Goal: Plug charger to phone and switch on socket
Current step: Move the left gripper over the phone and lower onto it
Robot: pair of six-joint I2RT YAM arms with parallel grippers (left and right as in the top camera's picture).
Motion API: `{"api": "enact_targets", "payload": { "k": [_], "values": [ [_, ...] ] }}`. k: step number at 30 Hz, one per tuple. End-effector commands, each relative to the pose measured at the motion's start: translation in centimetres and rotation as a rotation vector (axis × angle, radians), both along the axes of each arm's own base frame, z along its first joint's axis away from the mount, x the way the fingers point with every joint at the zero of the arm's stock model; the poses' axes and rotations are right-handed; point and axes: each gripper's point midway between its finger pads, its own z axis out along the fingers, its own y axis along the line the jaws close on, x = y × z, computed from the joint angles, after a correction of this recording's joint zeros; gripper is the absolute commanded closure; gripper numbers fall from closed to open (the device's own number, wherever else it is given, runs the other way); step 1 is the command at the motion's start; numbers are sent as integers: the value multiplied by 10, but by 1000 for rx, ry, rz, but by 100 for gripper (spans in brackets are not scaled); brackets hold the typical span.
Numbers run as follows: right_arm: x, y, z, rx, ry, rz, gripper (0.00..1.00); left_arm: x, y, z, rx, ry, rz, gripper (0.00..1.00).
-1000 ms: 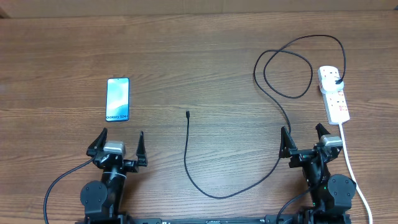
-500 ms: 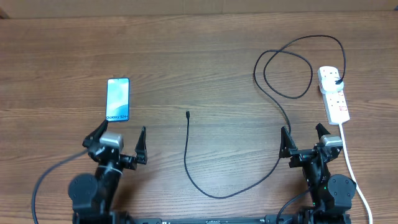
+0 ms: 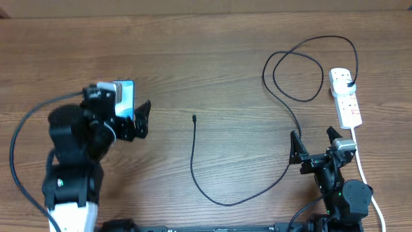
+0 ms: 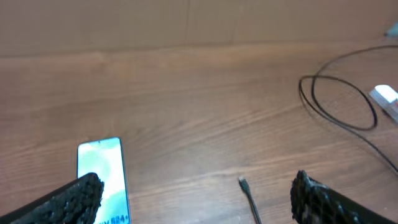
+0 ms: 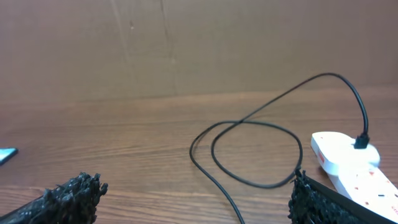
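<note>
The charger (image 3: 192, 161) is black, phone (image 3: 126, 96) blue, socket (image 3: 346, 100) white.

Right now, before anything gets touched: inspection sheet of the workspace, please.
Surface: wooden table, bare wood.
Job's things: phone lies flat on the left, screen up. The connector tip lies free mid-table, not in the phone. The socket is far right; its switch state is too small to tell.
Clutter: nothing seen.
Grippers: left gripper is open at the phone, holding nothing. The right gripper is open and empty, near the socket's near end.
Cables: charger loops across the table, with its plug seated in the socket. The white cord runs toward the near edge.
Surroundings: brown panel behind the table.
</note>
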Motion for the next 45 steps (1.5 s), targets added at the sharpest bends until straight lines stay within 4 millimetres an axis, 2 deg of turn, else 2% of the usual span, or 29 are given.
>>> {"api": "enact_targets", "payload": {
  "k": [1,5,9,13,17,21,27,32,39,41,45],
  "values": [
    [-1,3,33,0,-10,14,0,16,4,14,17,33,-10,1],
    [3,5,44,10,83,30,0,25,4,4,18,74,-20,0],
    [10,4,59,20,190,31,0,21,2,-11,6,139,-25,0],
    [18,10,65,39,288,69,0,22,2,-11,6,139,-25,0],
    [26,20,62,65,359,129,0,24,4,-10,-5,140,-5,0],
    [37,20,52,74,416,131,0,26,14,-15,14,155,53,0],
    [46,21,45,94,520,143,0,32,27,-30,22,223,139,0],
    [50,21,43,109,616,141,0,49,39,-38,56,341,180,0],
    [51,27,54,135,676,176,0,81,47,-33,51,480,225,0],
    [51,32,57,148,667,204,0,88,49,-39,39,507,243,0],
    [52,44,66,175,634,278,0,94,50,-67,36,585,252,0]
  ]
}}
